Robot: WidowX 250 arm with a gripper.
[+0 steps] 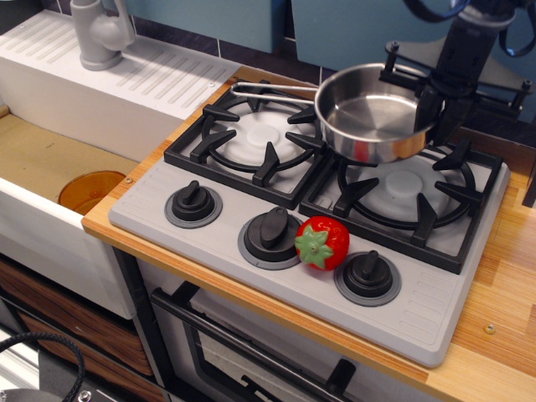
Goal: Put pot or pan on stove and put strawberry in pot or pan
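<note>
The shiny steel pot (368,113) hangs tilted just above the right burner's grate (406,188) of the grey stove (209,230). Its thin wire handle (272,88) points left over the left burner. My black gripper (437,105) is shut on the pot's right rim, with the arm coming down from the top right. The red strawberry (322,243) with its green cap lies on the stove's front panel between the middle knob (270,229) and the right knob (368,275). It is well clear of the gripper.
A white sink unit with a grey tap (99,33) stands at the left, with an orange disc (90,190) in the basin. A wooden counter (502,293) borders the stove on the right. The left burner grate (247,138) is bare.
</note>
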